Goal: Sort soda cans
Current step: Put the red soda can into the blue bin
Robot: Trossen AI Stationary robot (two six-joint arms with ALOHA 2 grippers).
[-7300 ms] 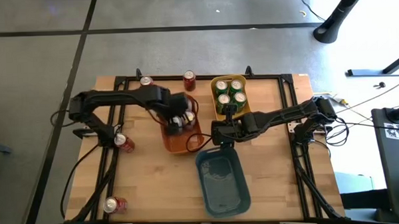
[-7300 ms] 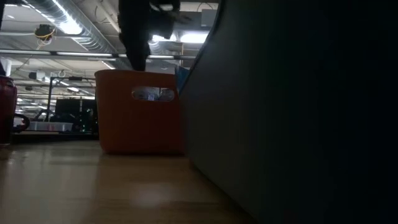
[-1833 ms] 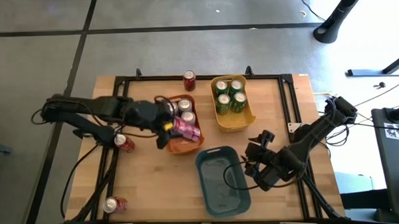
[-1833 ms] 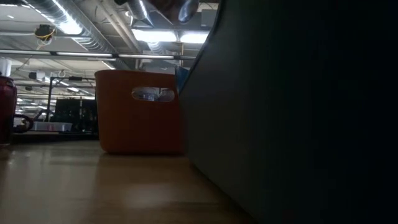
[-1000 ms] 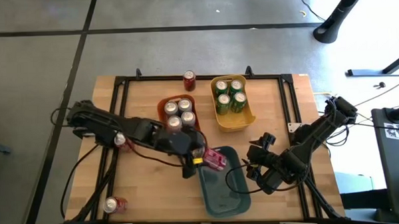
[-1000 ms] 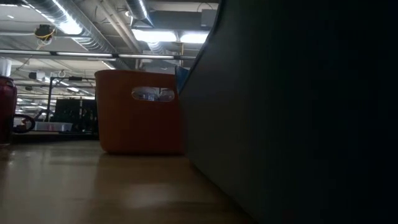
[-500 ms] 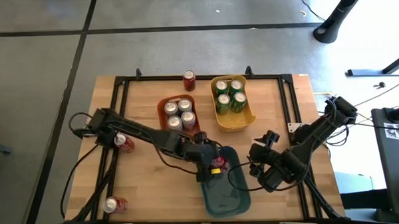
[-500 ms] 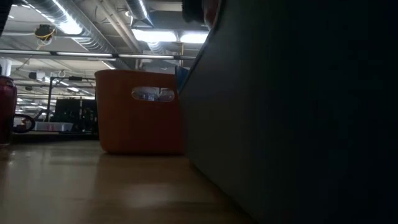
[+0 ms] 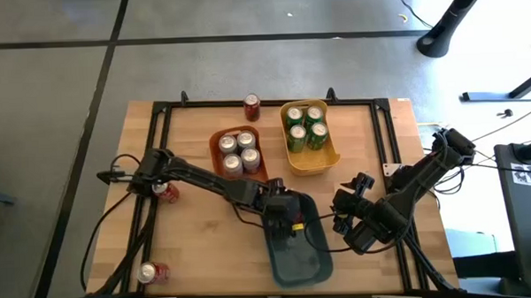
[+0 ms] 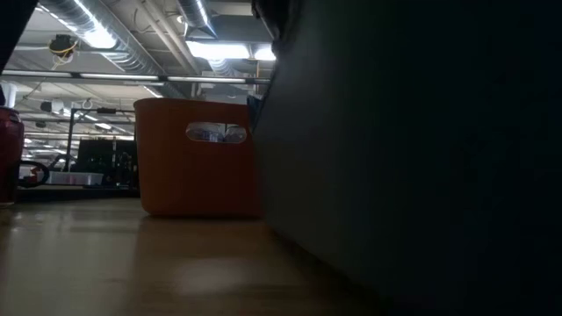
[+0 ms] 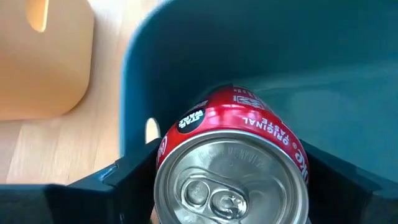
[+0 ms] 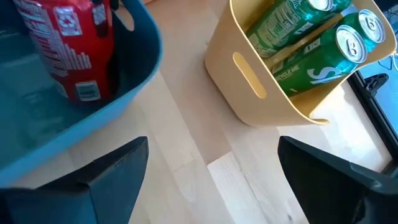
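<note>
Three bins sit on the pale wooden table [image 9: 198, 249], and the left gripper [image 9: 287, 221] is reaching down into the blue-grey bin [image 9: 318, 264] at the near middle, fingers clamped on a red can [image 11: 239, 158]. The left wrist view looks straight onto that can's silver top, dark fingers pressed against both sides, teal bin wall behind it. From the right wrist view the same red can [image 12: 68, 46] stands upright inside the blue-grey bin [image 12: 134, 81].

Over to the right gripper [image 9: 350, 224], hanging just beside the blue-grey bin's right side, fingers [image 12: 112, 171] spread wide with nothing between them.

The orange bin [image 9: 216, 142] holds four silver-topped cans [image 9: 238, 153], and the yellow bin [image 9: 312, 165] beside it holds four green cans [image 9: 304, 126]. In the right wrist view those green cans [image 12: 311, 43] lean inside the yellow bin [image 12: 261, 93].

Loose cans are still out on the wood: one red can [image 9: 252, 106] at the far edge between the two bins, another [image 9: 165, 190] on the left by the left arm, and a third [image 9: 150, 273] lying at the near left corner.

A black metal frame [image 9: 167, 126] runs around the tabletop, cables trailing along both sides. The floor beyond is grey concrete.

Down at table level the orange bin [image 10: 198, 158] stands on the wood, a dark bin wall [image 10: 421, 158] fills the right of the picture, and behind them are ceiling strip lights [image 10: 224, 51] and ducting [image 10: 97, 35] in a large workshop hall.
</note>
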